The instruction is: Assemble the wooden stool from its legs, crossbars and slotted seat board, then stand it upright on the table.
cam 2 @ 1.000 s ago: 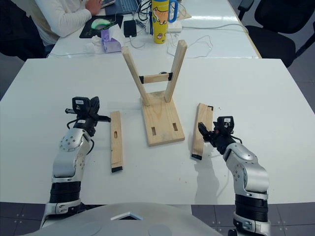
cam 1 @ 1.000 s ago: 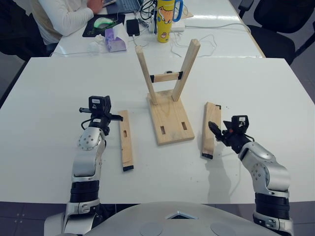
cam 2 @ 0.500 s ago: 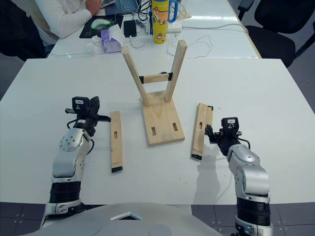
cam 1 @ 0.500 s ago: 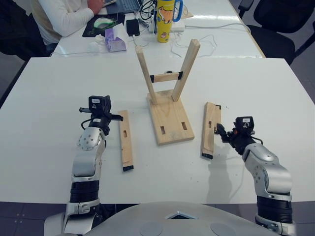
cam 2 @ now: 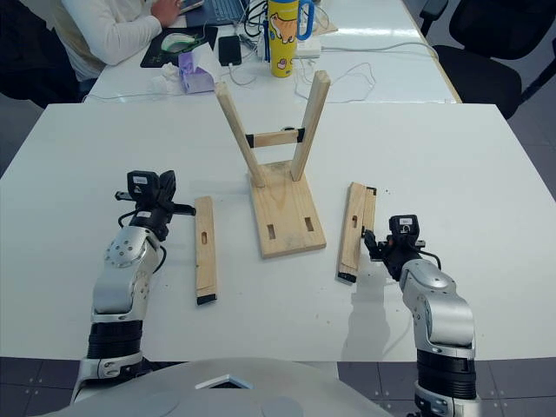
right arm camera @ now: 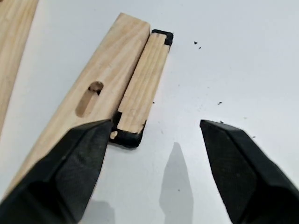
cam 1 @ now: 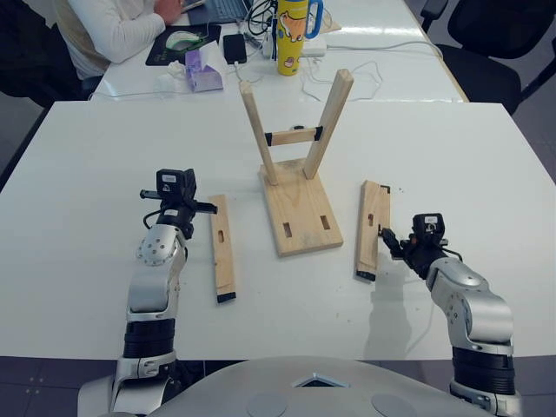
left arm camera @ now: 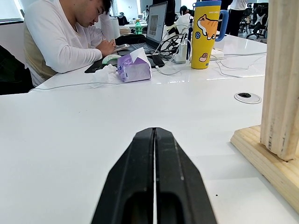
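Seat board [cam 1: 300, 208] lies flat in the middle of the table [cam 1: 104, 148], with two legs [cam 1: 328, 123] standing in its far slots, joined by a crossbar [cam 1: 294, 136]. My right tool [right arm camera: 154, 128] is spread wide, one finger just beside the end of a short crossbar [right arm camera: 142, 88] lying against a loose slotted leg [right arm camera: 110, 65]. My left tool [left arm camera: 154, 140] is clenched on nothing, beside another loose leg [cam 1: 222, 246].

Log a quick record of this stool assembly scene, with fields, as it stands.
Built: pale wooden slotted seat board flat on white table, two standing legs joined by crossbar
Left loose leg: slotted, lying flat
Right loose leg: flat, short black-capped crossbar alongside
Left gripper: shut, empty
Right gripper: open, at short crossbar's end
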